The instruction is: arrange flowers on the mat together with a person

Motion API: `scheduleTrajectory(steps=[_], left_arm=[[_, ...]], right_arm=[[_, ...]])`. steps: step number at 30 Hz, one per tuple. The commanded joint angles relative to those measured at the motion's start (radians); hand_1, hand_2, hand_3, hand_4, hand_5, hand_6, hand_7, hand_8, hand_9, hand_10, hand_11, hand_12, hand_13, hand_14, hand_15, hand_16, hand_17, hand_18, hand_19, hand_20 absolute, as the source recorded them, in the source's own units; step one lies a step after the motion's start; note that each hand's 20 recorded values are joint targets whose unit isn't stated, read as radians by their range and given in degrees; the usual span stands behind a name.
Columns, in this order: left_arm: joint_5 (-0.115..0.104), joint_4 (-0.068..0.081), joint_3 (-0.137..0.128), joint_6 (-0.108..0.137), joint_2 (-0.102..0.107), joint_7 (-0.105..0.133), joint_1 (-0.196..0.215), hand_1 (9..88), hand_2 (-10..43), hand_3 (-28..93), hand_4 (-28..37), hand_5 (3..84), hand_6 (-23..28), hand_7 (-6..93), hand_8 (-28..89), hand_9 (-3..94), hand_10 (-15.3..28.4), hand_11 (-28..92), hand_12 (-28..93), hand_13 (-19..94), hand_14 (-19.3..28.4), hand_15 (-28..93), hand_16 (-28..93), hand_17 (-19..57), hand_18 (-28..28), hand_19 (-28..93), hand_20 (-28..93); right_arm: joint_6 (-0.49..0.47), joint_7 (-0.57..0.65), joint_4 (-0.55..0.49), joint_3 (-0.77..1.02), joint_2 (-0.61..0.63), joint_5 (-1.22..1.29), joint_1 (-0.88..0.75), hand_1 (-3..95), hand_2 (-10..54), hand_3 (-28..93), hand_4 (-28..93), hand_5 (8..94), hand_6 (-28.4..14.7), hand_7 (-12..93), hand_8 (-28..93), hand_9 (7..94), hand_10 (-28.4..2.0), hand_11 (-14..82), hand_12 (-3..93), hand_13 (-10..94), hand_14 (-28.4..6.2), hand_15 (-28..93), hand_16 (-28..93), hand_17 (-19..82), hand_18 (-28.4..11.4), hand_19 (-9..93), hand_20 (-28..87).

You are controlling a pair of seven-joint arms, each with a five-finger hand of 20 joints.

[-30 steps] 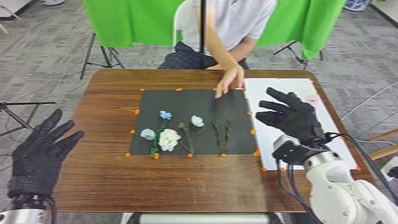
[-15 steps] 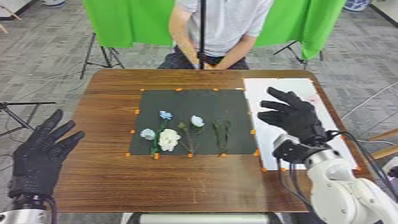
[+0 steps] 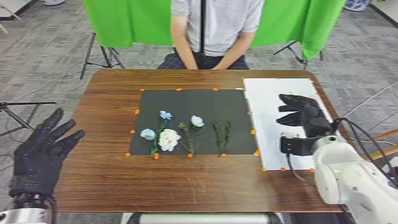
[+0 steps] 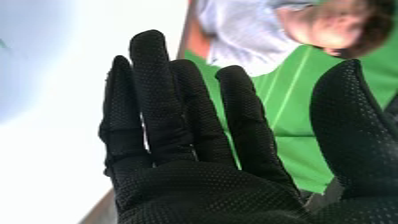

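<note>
In the head view my right hand is over the white sheet on the right, and my left hand is at the table's left edge, open. The black mat bears a white flower, a blue flower, a pale blue one, another pale one and green stems at its right side. Nothing is held in either hand. In the right wrist view the right hand has its fingers straight and the thumb spread, beside the white sheet.
The brown table surrounds the mat. Orange tape pieces mark the borders of mat and sheet. A person sits across the table with both hands low at its far edge. A thin dark pole stands before the person.
My right hand has moved to the right over the white sheet and turned. The person's hand has withdrawn from the mat's far right corner. The left hand and the flowers look unmoved.
</note>
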Motion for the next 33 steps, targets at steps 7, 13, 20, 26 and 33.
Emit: scheduleTrajectory(steps=[7,13,20,26,33], left_arm=[[0.042,-0.004,-0.001,-0.003,-0.05,-0.047,0.001,17.1,8.7,74,-28.3,29.9,4.3,10.2,-8,27.9,14.1,17,13,20,21.5,44,-5,-10.0,17.6,37,17],[0.034,-0.007,-0.006,0.002,-0.044,-0.047,0.007,17.1,8.7,74,-28.3,30.0,4.3,10.1,-8,27.9,14.1,17,13,20,21.5,44,-5,-10.0,17.6,37,17],[0.007,-0.008,-0.003,0.013,-0.016,-0.019,0.009,17.2,8.5,74,-28.3,29.9,4.2,10.1,-8,28.2,14.3,17,13,20,21.6,45,-5,-10.0,17.6,37,17],[0.0,-0.009,-0.001,0.018,-0.015,-0.014,0.007,17.2,8.6,74,-28.3,29.9,4.2,10.2,-8,28.3,14.4,17,13,20,21.5,44,-5,-10.0,17.6,37,17],[-0.032,-0.009,0.003,0.027,0.009,0.025,0.017,17.2,8.6,74,-28.3,29.9,4.2,10.3,-8,28.3,14.3,17,13,20,21.6,44,-5,-9.9,17.6,37,17]], right_arm=[[0.084,0.295,0.138,-0.24,0.087,-0.398,0.38,25.1,3.8,75,-23,46.9,-2.2,15,-12,48.2,-18.9,14.2,15.7,50,-18.0,55,10,19,-24.1,66,16],[-0.022,0.45,0.265,-0.408,0.098,-0.539,0.571,25.9,3.6,75,-23,47.2,-2.3,15,-12,47.9,-18.8,13.9,15.3,51,-17.4,55,9,20,-24.1,66,14],[-0.212,0.564,0.404,-0.579,0.086,-0.61,0.765,26.6,2.3,75,-23,44.7,-2.3,14,-12,44.2,-18.8,11.6,15.0,51,-17.2,55,9,21,-23.5,68,14],[-0.288,0.601,0.488,-0.692,0.067,-0.635,0.861,28.2,-0.1,76,-23,42.8,-2.3,13,-11,42.6,-19.6,9.8,15.3,51,-17.2,57,8,22,-22.3,71,12],[-0.348,0.612,0.546,-0.796,0.069,-0.623,0.938,30.2,-1.4,76,-23,43.3,-2.2,13,-11,44.1,-19.2,10.9,15.6,53,-16.2,58,8,23,-21.4,72,10]])
